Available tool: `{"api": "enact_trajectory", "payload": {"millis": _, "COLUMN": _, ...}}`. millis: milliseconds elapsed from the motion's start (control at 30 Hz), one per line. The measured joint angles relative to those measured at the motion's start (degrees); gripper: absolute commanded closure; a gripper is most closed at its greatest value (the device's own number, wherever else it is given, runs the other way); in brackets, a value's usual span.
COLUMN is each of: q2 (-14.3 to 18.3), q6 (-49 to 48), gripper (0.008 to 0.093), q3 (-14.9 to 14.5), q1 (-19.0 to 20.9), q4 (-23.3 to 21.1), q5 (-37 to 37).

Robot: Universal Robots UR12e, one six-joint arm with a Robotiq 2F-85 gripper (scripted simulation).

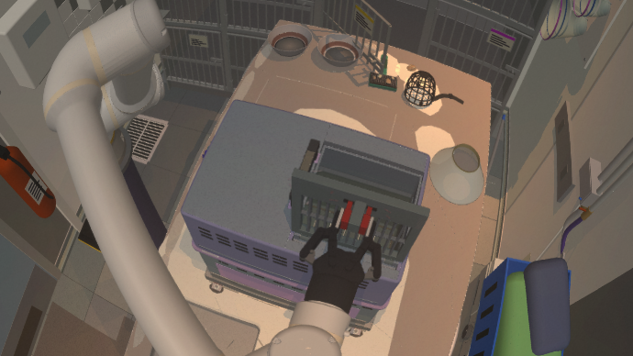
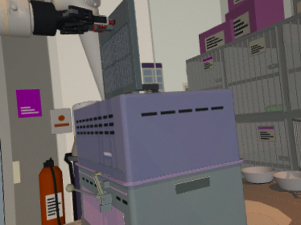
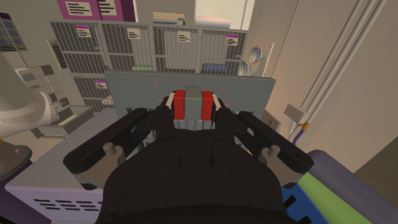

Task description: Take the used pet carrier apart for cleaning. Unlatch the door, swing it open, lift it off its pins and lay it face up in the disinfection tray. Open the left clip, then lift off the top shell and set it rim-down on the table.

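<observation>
The open hatch point(image 1: 367, 172) is partly hidden behind the raised door; it is a grey hollow in the carrier's top. The grey barred door point(image 1: 358, 215) stands upright, swung open, on the purple top shell point(image 1: 257, 183), held by its red-and-grey handle point(image 3: 193, 105). The shell sits on the grey lower shell point(image 2: 189, 197), and a clip point(image 2: 100, 191) with a knobbed lever shows on the carrier's side. My gripper point(image 1: 353, 229) is closed on the door's handle point(image 2: 102, 23).
The table's right edge point(image 1: 486, 192) runs beside a cone collar point(image 1: 456, 174). Two bowls point(image 1: 316, 46), a brush point(image 1: 383, 80) and a wire muzzle point(image 1: 419, 89) lie at the far end. A blue bin point(image 1: 518, 307) stands to the right.
</observation>
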Motion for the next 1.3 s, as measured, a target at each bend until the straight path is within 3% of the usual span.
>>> {"api": "enact_trajectory", "payload": {"millis": 1300, "q2": -0.3, "q6": 0.0, "gripper": 0.0934, "q3": -0.7, "q1": 0.0, "q4": 1.0, "q5": 0.0}}
